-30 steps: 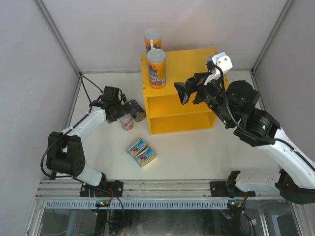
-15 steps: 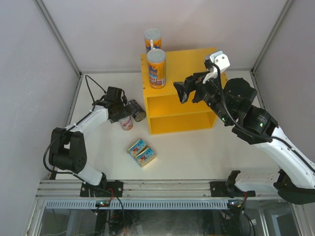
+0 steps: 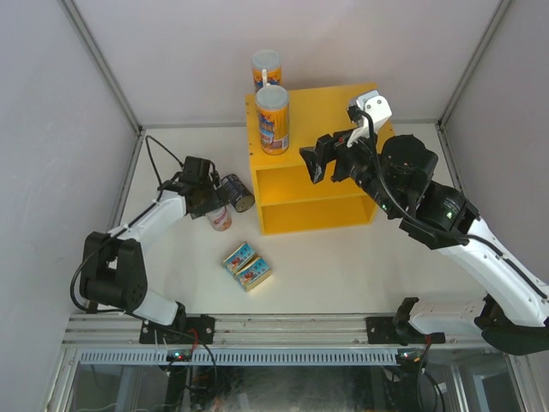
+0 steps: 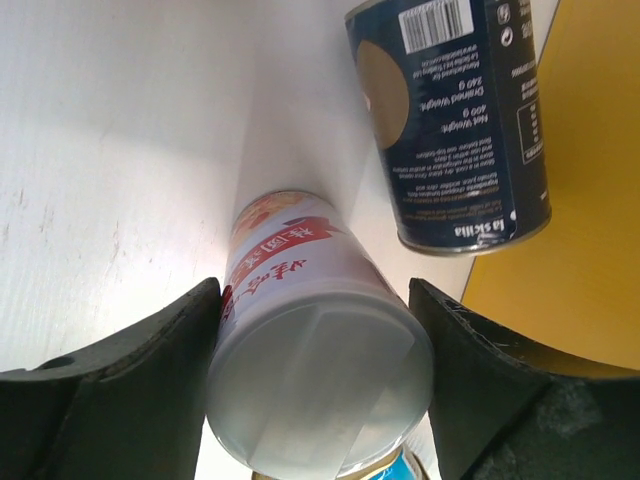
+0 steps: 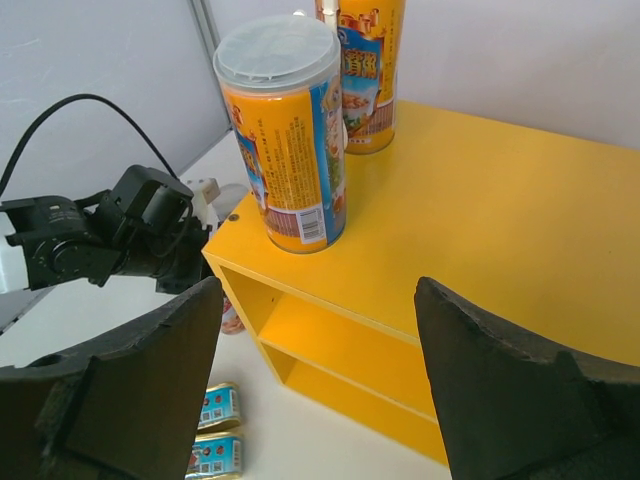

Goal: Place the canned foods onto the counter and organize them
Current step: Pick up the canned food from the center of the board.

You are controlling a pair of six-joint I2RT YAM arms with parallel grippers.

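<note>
The left gripper [image 3: 212,204] gripped a short white-pink tube [image 4: 300,300] left of the yellow box [image 3: 326,112], its base hidden, beside a tipped dark can [image 4: 450,120]. The right gripper [image 3: 324,161] hung open and empty above the box top, where two tall tubes [image 5: 285,130] stood, the rear one's top cut off in the right wrist view.

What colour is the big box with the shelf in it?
The box is bright yellow, clearest in the right wrist view.
</note>
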